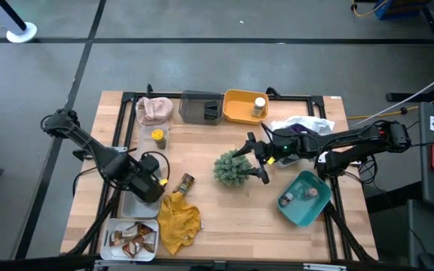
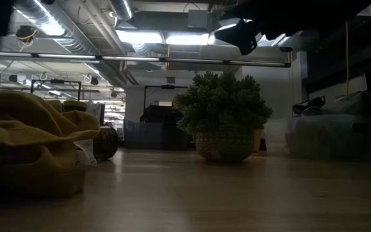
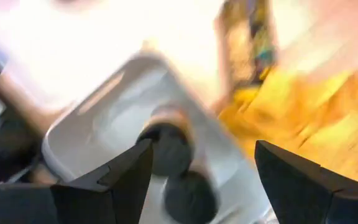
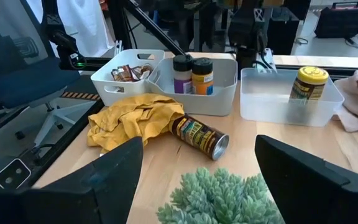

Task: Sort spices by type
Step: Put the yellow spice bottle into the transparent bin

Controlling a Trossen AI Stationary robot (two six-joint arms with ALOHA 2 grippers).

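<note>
Spices are spread over a light wooden table [image 1: 224, 214]. The left gripper [image 3: 194, 168] hangs with its fingers [image 3: 126, 177] spread wide above a white bin [image 4: 219, 99], and two dark-capped bottles [image 4: 192, 75] stand in that bin, just ahead of and between the fingertips. Beside that bin a brown tin [image 4: 199, 137] lies on its side against a mustard-yellow cloth [image 4: 135, 121]. Further along, a second white bin [image 4: 114, 84] holds glossy brown packets [image 4: 129, 73], and a clear bin [image 4: 288, 102] holds one yellow-lidded jar [image 4: 308, 84].

The right gripper [image 4: 197, 171] is also spread wide, empty, hovering just over a green spiky plant ball [image 4: 219, 196]. Near it a teal tray [image 1: 304, 199] carries two small jars [image 1: 298, 196], and a yellow tray [image 1: 239, 107] holds a white-capped jar [image 1: 259, 104]. Around the table lies grey floor; beyond it, a workshop with ceiling strip lights [image 2: 166, 38].
</note>
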